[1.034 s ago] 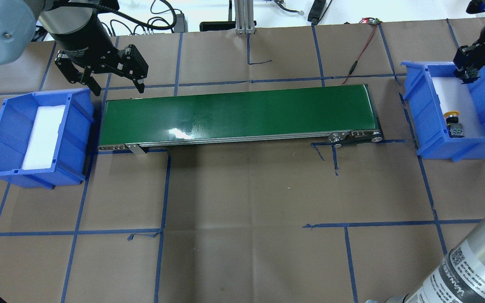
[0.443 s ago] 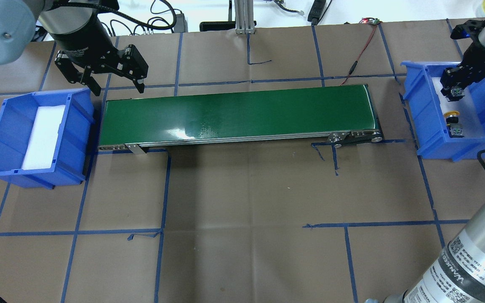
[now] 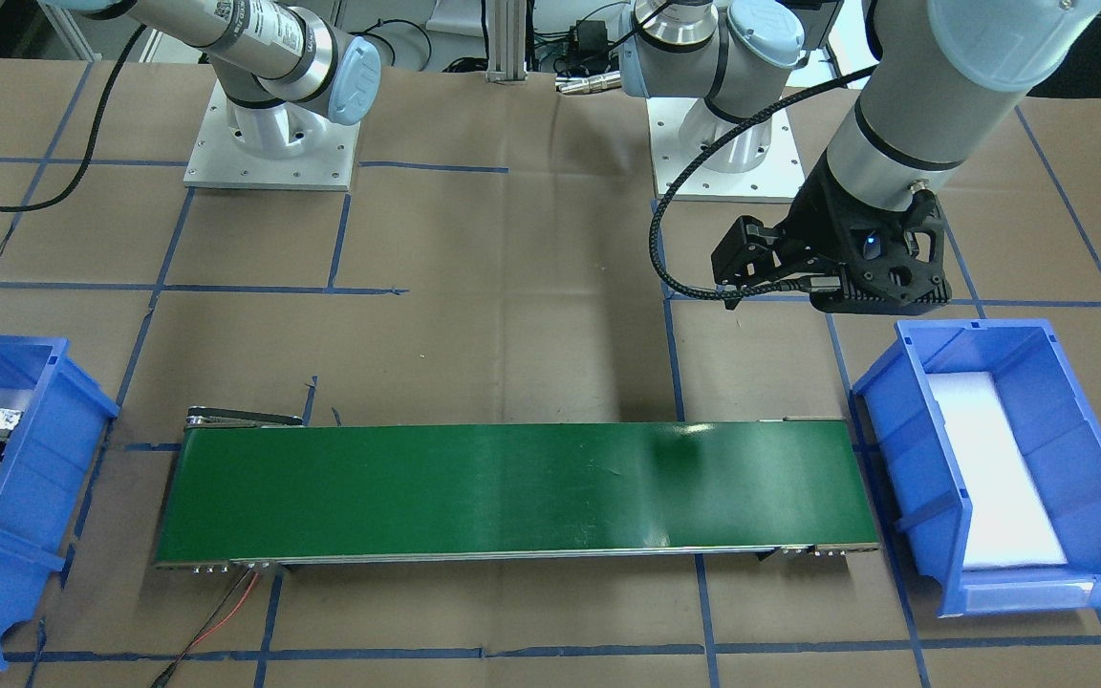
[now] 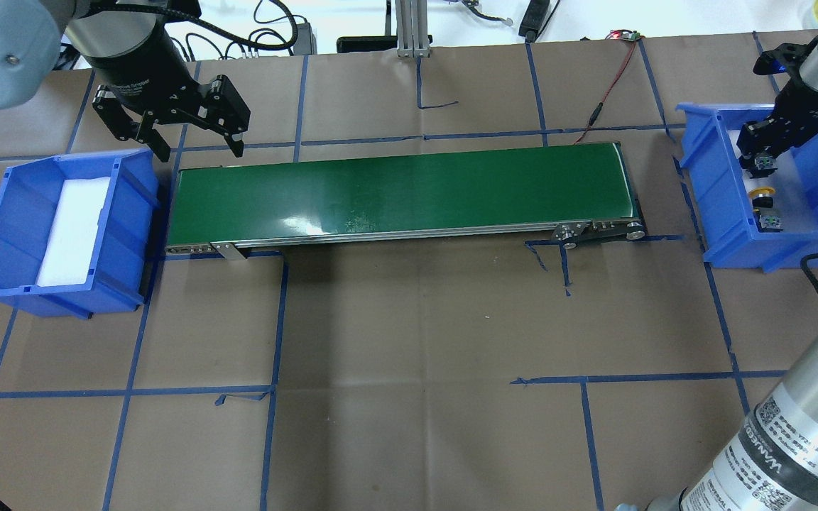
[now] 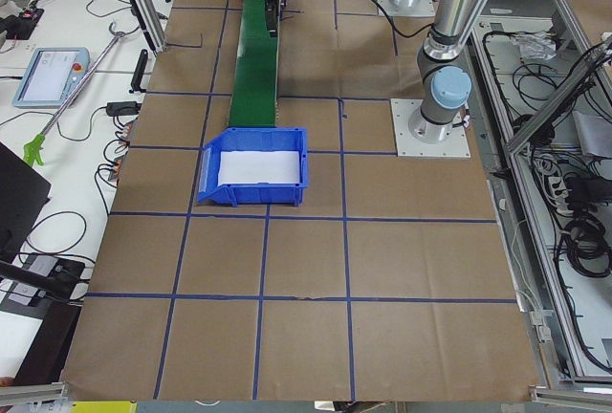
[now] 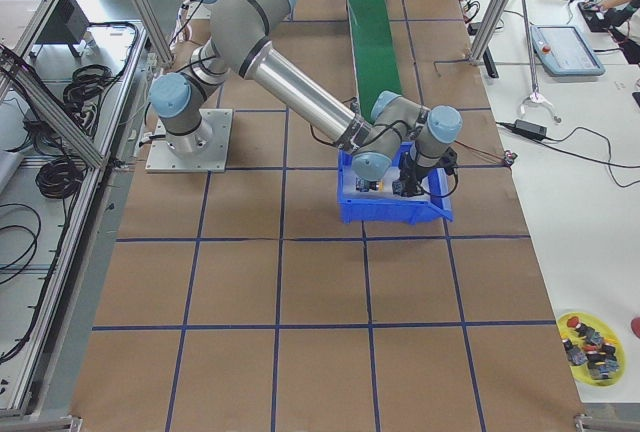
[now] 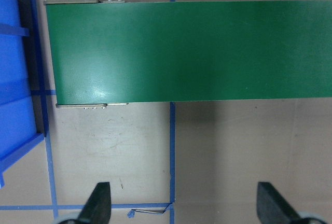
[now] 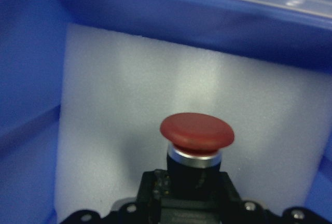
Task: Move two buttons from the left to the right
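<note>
Main worry here: the right tool is low inside the blue plastic bin on the right with the red mushroom-capped push-button pinched in it, cap pointing out toward the white foam liner. The yellow-capped push-button already lies on that foam, just beside where the red one is held. If the tool lets go from there, I reckon the red push-button could bounce, roll on its round cap, or land on the yellow one. The arm is also close to the bin wall, so a sloppy move could nudge the bin.

Tool-wise, the right one is pressed onto the red push-button's black body. Its fingers barely show in the wrist view, so I can't say how deep the grip is. The left tool is spread wide with nothing in it. It hovers above the table by the left end of the green conveyor belt, beside the other blue plastic bin, which has only foam in it.
</note>
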Tool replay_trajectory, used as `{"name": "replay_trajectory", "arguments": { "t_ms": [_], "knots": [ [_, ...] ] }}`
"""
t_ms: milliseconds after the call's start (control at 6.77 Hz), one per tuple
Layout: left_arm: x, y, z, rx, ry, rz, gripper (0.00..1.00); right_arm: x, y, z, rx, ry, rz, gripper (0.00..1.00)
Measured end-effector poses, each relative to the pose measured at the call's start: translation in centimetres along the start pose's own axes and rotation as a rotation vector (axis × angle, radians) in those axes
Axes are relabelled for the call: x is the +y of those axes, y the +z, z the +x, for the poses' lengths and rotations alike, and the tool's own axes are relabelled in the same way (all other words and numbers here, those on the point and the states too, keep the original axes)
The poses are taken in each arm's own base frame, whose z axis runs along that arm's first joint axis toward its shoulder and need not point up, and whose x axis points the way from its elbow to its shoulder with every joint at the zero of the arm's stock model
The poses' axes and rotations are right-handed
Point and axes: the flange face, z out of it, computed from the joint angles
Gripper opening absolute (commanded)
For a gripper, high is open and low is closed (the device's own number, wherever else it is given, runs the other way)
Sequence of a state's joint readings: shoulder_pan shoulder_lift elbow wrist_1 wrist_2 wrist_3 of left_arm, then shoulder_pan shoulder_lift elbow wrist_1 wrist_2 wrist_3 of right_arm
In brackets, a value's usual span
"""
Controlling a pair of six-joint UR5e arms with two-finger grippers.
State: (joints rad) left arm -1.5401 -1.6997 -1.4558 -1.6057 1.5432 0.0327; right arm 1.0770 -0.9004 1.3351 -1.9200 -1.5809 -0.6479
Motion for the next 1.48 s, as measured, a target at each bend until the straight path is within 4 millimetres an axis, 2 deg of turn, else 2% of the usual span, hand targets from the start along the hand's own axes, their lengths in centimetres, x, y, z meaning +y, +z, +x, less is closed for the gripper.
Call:
{"name": "replay_trajectory", "arguments": {
  "t_ms": [295,443,591,739,886,1182,1330,1477],
  "knots": [
    [0.0,0.0,0.0,0.0,0.001,0.001,1.0,-0.3,-0.3,-0.3,-0.013,0.001,0.023,0.97],
    [0.0,0.0,0.0,0.0,0.0,0.001,1.0,-0.4,-0.9,-0.5,-0.026,-0.001,0.045,0.98],
    [0.0,0.0,0.0,0.0,0.0,0.001,1.0,-0.4,-2.0,-0.6,-0.027,-0.002,0.063,0.98],
    [0.0,0.0,0.0,0.0,0.001,0.001,1.0,-0.1,-4.0,-0.9,-0.014,-0.003,0.084,0.99],
    [0.0,0.0,0.0,0.0,0.001,0.001,1.0,0.7,-7.0,-1.4,0.012,-0.003,0.112,1.0],
    [0.0,0.0,0.0,0.0,0.001,0.001,1.0,3.3,-15.3,-3.4,0.094,-0.007,0.191,1.0],
    [0.0,0.0,0.0,0.0,0.001,0.001,1.0,4.8,-18.7,-5.9,0.106,-0.021,0.209,1.0],
    [0.0,0.0,0.0,0.0,0.001,0.001,1.0,7.1,-21.4,-10.7,0.076,-0.019,0.181,1.0]
  ]
}}
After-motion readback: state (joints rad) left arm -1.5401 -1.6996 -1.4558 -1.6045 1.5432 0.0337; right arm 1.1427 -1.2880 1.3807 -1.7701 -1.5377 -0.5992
